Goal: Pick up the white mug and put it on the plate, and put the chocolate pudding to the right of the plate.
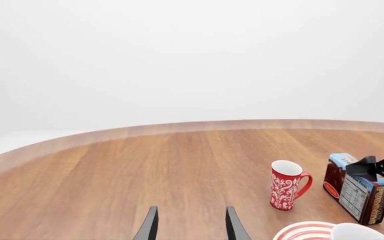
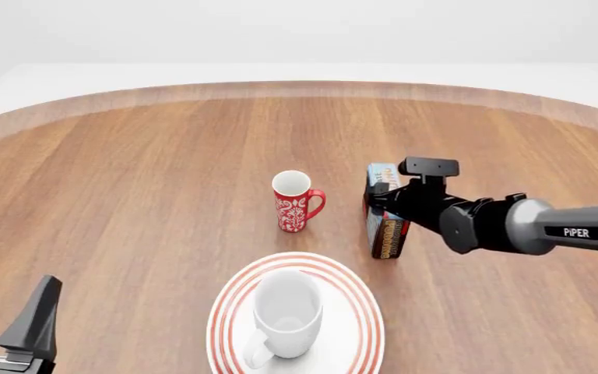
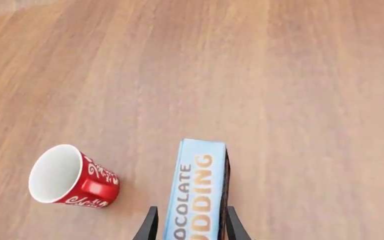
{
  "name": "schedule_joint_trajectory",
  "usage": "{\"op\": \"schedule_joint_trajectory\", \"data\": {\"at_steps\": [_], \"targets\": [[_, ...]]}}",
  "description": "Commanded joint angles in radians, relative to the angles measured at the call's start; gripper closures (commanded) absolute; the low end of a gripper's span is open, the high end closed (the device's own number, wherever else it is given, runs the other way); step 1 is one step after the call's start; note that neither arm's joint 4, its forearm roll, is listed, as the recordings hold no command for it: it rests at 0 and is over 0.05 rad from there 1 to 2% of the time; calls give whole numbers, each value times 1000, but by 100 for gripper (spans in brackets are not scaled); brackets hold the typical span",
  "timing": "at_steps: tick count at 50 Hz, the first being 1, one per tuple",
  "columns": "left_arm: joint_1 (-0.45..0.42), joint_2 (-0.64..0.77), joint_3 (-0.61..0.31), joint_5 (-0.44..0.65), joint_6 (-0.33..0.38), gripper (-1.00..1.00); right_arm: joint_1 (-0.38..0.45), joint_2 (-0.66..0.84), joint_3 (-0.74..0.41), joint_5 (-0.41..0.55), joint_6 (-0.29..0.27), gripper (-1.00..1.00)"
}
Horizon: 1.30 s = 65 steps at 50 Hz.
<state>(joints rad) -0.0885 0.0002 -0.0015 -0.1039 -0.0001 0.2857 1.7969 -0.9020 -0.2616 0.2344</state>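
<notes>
The wooden table fills the frame. At lower centre, the plate carries the white mug. At centre right, the right end effector pinches the chocolate pudding, lettered "OCOLATE … DDING"; its arm reads "PiPER". The red mug stands centre. At lower left, the left end effector is spread, holding nothing.

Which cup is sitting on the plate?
The white mug. It's plain white and stands in the middle of the plate with red rings. The red mug, the one with the white pattern, stands on the bare table farther back.
</notes>
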Motion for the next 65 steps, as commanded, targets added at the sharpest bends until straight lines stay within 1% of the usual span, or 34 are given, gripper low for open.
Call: {"op": "schedule_joint_trajectory", "data": {"at_steps": [1, 30, 48, 49, 65], "targets": [[0, 0, 0, 1, -1, -100, -4, 24, 6, -6, -9, -100], [0, 0, 0, 0, 0, -100, -20, 70, 18, -8, -35, -100], [0, 0, 0, 1, -1, -100, -28, 97, 18, -2, -39, -100], [1, 0, 0, 0, 0, -100, -29, 96, 19, -3, -40, 100], [0, 0, 0, 0, -1, -100, -52, 66, 36, -5, -45, 100]]}}
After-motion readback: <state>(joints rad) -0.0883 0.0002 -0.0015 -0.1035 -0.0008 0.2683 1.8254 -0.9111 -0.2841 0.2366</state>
